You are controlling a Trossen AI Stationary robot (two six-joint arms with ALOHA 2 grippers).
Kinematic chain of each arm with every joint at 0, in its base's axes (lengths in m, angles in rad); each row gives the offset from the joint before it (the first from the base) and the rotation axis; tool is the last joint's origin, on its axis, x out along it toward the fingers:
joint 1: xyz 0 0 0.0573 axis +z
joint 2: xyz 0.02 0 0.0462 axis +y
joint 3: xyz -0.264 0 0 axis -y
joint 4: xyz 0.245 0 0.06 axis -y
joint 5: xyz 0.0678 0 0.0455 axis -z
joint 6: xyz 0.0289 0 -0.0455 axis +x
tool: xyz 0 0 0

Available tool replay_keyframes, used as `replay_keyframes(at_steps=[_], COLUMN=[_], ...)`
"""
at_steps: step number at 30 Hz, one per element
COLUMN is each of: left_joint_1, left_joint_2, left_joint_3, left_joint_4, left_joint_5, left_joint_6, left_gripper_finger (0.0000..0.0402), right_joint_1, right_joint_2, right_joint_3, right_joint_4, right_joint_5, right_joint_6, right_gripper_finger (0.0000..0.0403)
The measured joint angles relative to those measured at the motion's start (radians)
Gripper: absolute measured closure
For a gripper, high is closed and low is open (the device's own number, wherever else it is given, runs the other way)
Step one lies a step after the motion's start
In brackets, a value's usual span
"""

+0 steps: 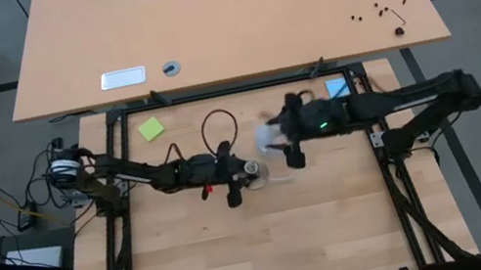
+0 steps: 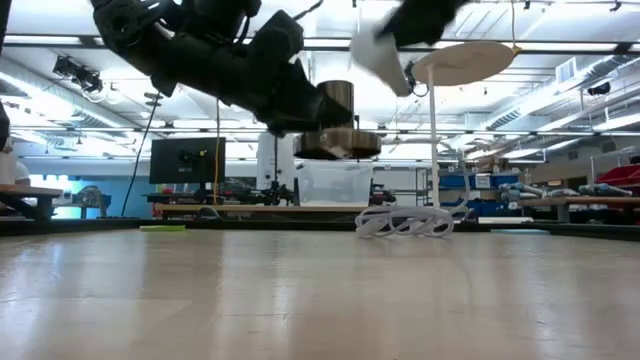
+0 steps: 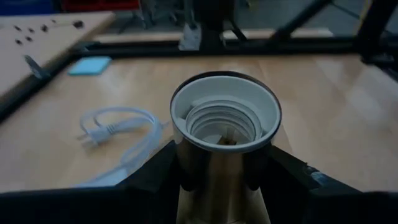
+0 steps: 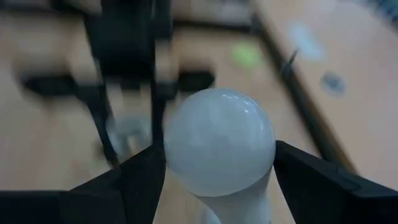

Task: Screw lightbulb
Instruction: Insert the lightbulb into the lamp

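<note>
Your right gripper (image 4: 214, 186) pinches the lightbulb (image 4: 219, 144), holding it up in the air just right of the socket (image 3: 225, 127). Your left gripper (image 3: 221, 180) squeezes that socket on both sides, above the table (image 1: 269, 239). A white cord (image 2: 405, 222) lies on the wood.

Overhead, table-level, two close wrist views

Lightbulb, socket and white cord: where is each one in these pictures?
lightbulb (image 4: 219, 140): right wrist view, on its rounded frosted dome.
socket (image 3: 225, 107): left wrist view, on its white inner rim.
white cord (image 3: 118, 130): left wrist view, on the coiled loop.
</note>
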Motion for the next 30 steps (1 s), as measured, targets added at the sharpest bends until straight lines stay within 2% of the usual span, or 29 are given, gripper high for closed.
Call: replay_keyframes(at_steps=[5,11,20,30], left_joint_1=[0.032,0.038,0.035,0.008], left_joint_2=[-0.012,-0.013,-0.019,-0.089], left_joint_3=[0.005,0.088,0.210,0.219], left_joint_4=[0.080,0.081,-0.137,-0.263], left_joint_5=[0.000,-0.003,0.009,-0.020], left_joint_6=[-0.011,-0.009,-0.030,0.023], left_gripper_finger=[0.0234,0.0234,0.0234,0.0234], right_joint_1=[0.005,0.045,0.093,0.104], right_joint_2=[-0.093,-0.078,0.018,0.019], right_joint_3=[0.001,0.002,0.001,0.000], right_joint_4=[0.219,0.396,0.465,0.408], right_joint_5=[-0.034,-0.101,-0.099,-0.077], right_joint_6=[0.114,0.198,0.289,0.292], right_gripper_finger=[0.0114,0.0114,0.0112,0.0112])
